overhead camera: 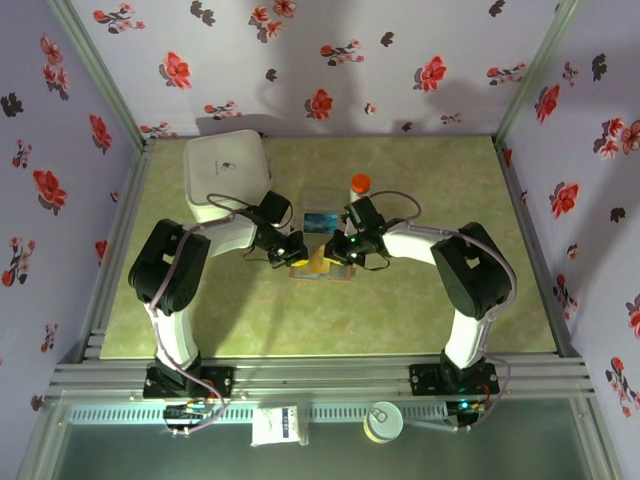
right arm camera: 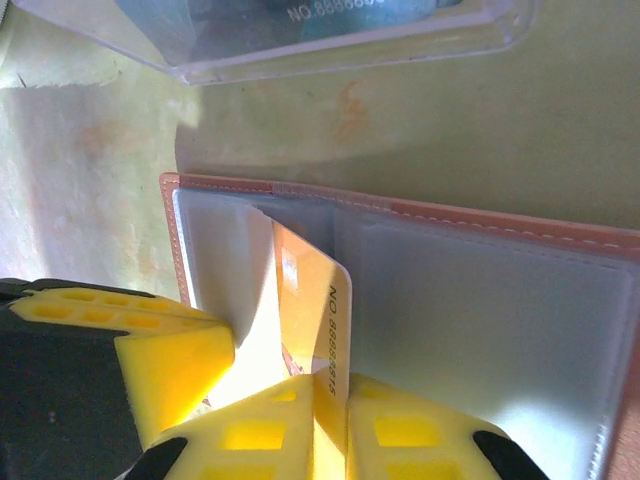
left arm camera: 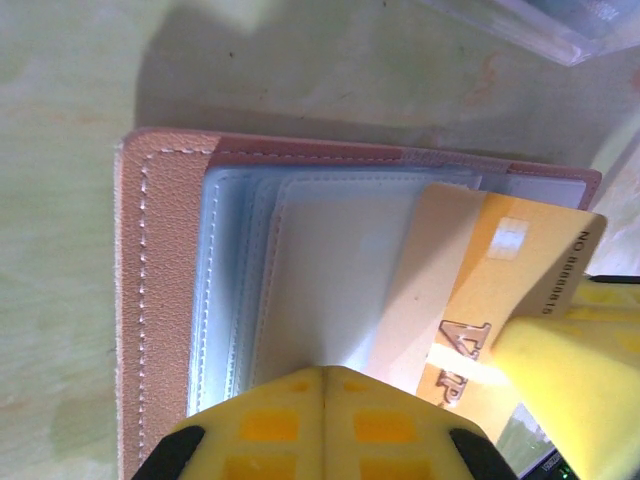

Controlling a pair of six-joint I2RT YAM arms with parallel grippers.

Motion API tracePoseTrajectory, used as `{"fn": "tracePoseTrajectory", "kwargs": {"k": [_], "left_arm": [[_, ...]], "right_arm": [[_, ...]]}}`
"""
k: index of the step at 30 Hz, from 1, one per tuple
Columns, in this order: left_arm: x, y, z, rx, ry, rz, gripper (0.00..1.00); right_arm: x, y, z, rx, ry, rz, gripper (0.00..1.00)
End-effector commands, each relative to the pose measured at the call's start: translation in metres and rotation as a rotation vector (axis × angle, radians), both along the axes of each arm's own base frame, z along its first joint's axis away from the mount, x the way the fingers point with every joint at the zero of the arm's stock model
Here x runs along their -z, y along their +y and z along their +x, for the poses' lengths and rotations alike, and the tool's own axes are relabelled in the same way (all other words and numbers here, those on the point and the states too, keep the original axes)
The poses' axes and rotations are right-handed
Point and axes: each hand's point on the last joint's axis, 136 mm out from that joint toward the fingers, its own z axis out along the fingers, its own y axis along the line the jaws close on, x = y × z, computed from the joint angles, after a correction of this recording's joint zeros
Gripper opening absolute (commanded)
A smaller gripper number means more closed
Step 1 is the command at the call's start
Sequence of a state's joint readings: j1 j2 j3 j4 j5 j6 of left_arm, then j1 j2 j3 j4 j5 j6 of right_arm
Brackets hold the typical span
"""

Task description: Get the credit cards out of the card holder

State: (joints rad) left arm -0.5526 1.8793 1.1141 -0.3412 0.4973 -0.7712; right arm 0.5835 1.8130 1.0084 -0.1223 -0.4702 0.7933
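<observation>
The card holder (left arm camera: pixel 165 300) lies open on the table, brown rim around pale blue-grey clear sleeves (right arm camera: pixel 480 330). A gold credit card (right arm camera: pixel 305 300) marked VIP (left arm camera: pixel 500 280) sticks halfway out of a sleeve, tilted up. My right gripper (right arm camera: pixel 330 385) is closing on that card's edge. My left gripper (left arm camera: pixel 325 375) is shut on a lifted clear sleeve page of the holder, right beside the card. In the top view both grippers, left (overhead camera: pixel 293 256) and right (overhead camera: pixel 338 254), meet over the holder (overhead camera: pixel 303 272) at mid table. Teal cards lie in the clear box (right arm camera: pixel 330 30).
A clear plastic box (overhead camera: pixel 322 216) sits just behind the holder. An orange-capped bottle (overhead camera: pixel 360 183) stands behind it to the right. A large white square container (overhead camera: pixel 228 175) is at the back left. Flowered walls enclose the table.
</observation>
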Motion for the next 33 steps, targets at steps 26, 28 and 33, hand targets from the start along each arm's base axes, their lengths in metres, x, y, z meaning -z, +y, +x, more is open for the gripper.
{"fn": "tracePoseTrajectory", "kwargs": {"k": [26, 28, 33], "left_arm": [[-0.030, 0.018, 0.011, -0.055, -0.082, -0.030, 0.02], [-0.030, 0.022, 0.011, -0.060, -0.085, -0.028, 0.02], [-0.029, 0.032, 0.009, -0.084, -0.085, -0.028, 0.03]], "right_arm": [[-0.051, -0.026, 0.005, -0.258, -0.233, -0.200, 0.04], [-0.055, -0.025, 0.006, -0.346, -0.280, -0.226, 0.04], [-0.063, -0.035, 0.018, -0.524, -0.359, -0.363, 0.03]]}}
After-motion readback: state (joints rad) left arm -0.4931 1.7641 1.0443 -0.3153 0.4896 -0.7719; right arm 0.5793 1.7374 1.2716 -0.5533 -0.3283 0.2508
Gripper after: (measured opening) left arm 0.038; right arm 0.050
